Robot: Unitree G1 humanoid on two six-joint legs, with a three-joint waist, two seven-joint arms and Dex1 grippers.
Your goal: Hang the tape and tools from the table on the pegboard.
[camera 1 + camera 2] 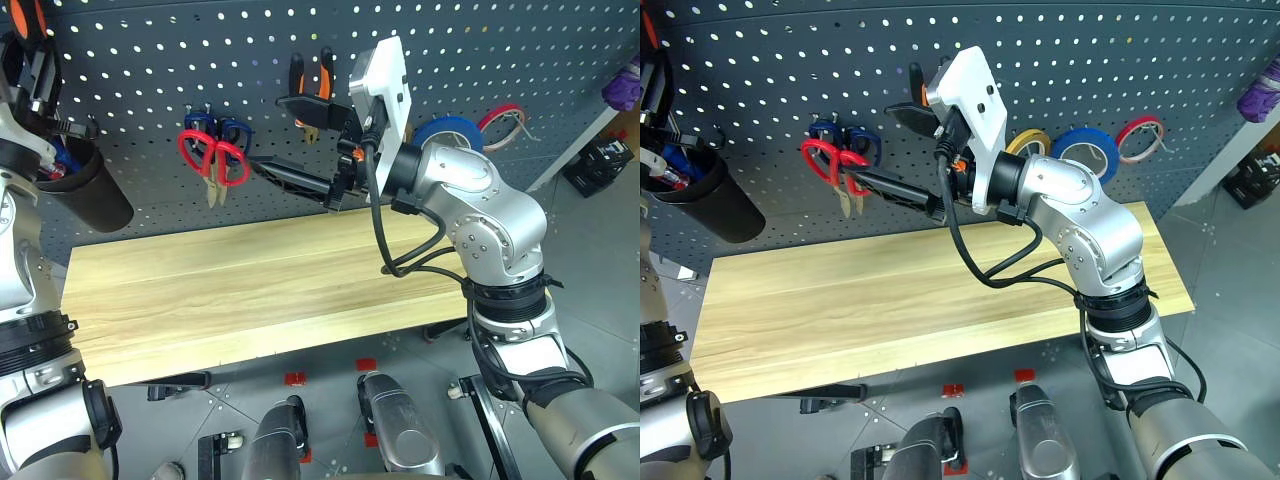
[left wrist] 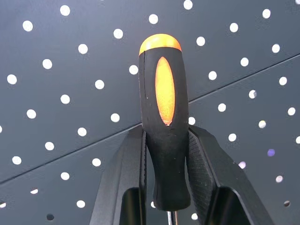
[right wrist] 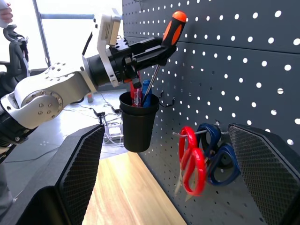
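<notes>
left gripper (image 3: 159,49) clenched on screwdriver (image 2: 164,117), haft up, shaft hanging over black cup (image 3: 137,123) on pegboard (image 1: 500,60), prob. to drop it in; haft smooth rubbery black w/ orange inlay; right gripper (image 1: 902,152) released, jaws wide, by red scissors (image 1: 205,155) hung on hook; blue tape (image 1: 1085,150) & pliers (image 1: 310,85) hung; table (image 1: 250,290) pale wood.

On the pegboard (image 1: 1160,60) hang two pairs of scissors, one red (image 1: 830,163) and one blue (image 1: 862,145), three tape rings, blue (image 1: 1090,148), yellow (image 1: 1025,143) and red (image 1: 1140,137), one pair of pliers (image 1: 310,90) and one black cup (image 3: 137,123); one screwdriver (image 2: 164,117) is in the left gripper.
</notes>
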